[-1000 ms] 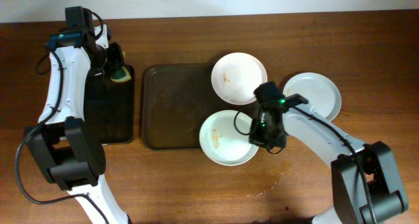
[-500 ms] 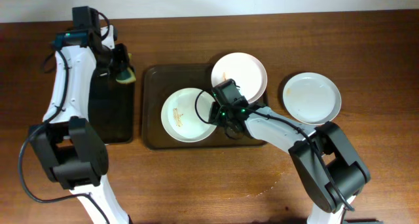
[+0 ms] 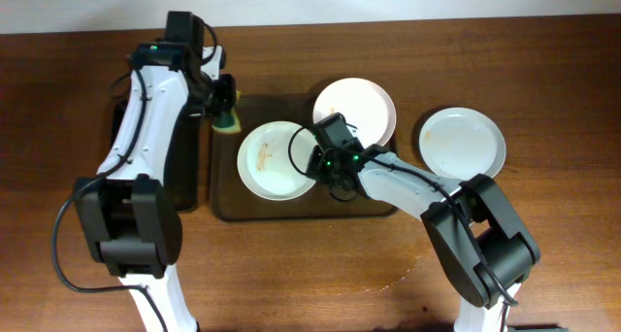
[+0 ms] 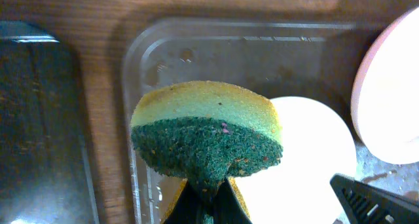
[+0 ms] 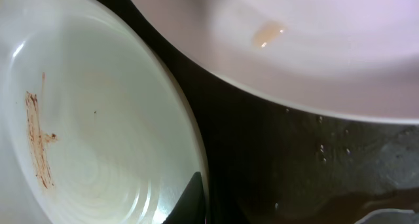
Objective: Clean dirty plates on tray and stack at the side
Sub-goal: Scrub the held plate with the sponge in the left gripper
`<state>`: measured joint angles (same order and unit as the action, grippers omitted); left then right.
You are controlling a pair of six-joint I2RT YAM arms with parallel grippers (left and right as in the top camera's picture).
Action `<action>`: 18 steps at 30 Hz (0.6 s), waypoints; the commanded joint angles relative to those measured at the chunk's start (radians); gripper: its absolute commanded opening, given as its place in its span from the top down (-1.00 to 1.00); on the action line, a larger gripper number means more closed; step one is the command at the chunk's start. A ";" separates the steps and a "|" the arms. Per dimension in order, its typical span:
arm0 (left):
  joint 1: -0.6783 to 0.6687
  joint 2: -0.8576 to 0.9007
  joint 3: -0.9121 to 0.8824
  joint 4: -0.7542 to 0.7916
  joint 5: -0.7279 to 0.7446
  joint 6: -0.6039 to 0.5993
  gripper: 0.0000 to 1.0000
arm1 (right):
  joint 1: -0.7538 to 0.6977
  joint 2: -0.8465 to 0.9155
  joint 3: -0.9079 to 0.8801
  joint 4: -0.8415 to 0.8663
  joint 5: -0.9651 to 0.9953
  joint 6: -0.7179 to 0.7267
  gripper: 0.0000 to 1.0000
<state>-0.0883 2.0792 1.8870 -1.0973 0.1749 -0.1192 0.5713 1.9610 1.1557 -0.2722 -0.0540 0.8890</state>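
A smeared white plate (image 3: 275, 160) lies on the dark brown tray (image 3: 291, 208). My right gripper (image 3: 316, 158) is shut on its right rim; in the right wrist view one finger (image 5: 190, 196) lies inside the rim of the plate (image 5: 85, 139). A second dirty plate (image 3: 354, 114) overlaps the tray's far right corner. A third plate (image 3: 462, 143) lies on the table to the right. My left gripper (image 3: 224, 107) is shut on a yellow-green sponge (image 4: 206, 132), held above the tray's far left corner, next to the plate (image 4: 301, 165).
A narrow black tray (image 3: 160, 172) lies left of the brown tray, partly under my left arm. The right arm crosses the brown tray's front right corner. Water drops sit on the tray floor (image 5: 308, 165).
My right gripper has pulled the smeared plate from the brown tray's front edge to its middle. My left gripper has carried the sponge right, from over the black tray to the brown tray's corner.
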 commanded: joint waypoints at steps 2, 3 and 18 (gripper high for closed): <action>-0.063 -0.017 -0.174 0.117 -0.006 0.016 0.99 | 0.003 0.029 0.009 -0.023 -0.002 0.018 0.92; -0.081 -0.017 -0.254 0.211 0.005 0.017 0.99 | 0.003 0.029 0.009 -0.024 -0.002 0.017 0.92; -0.160 -0.017 -0.555 0.566 -0.253 -0.086 0.99 | 0.003 0.029 0.009 -0.012 -0.002 0.006 0.92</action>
<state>-0.2638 2.0529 1.3491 -0.5079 0.2687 0.0597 0.5713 1.9621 1.1618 -0.2829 -0.0582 0.9012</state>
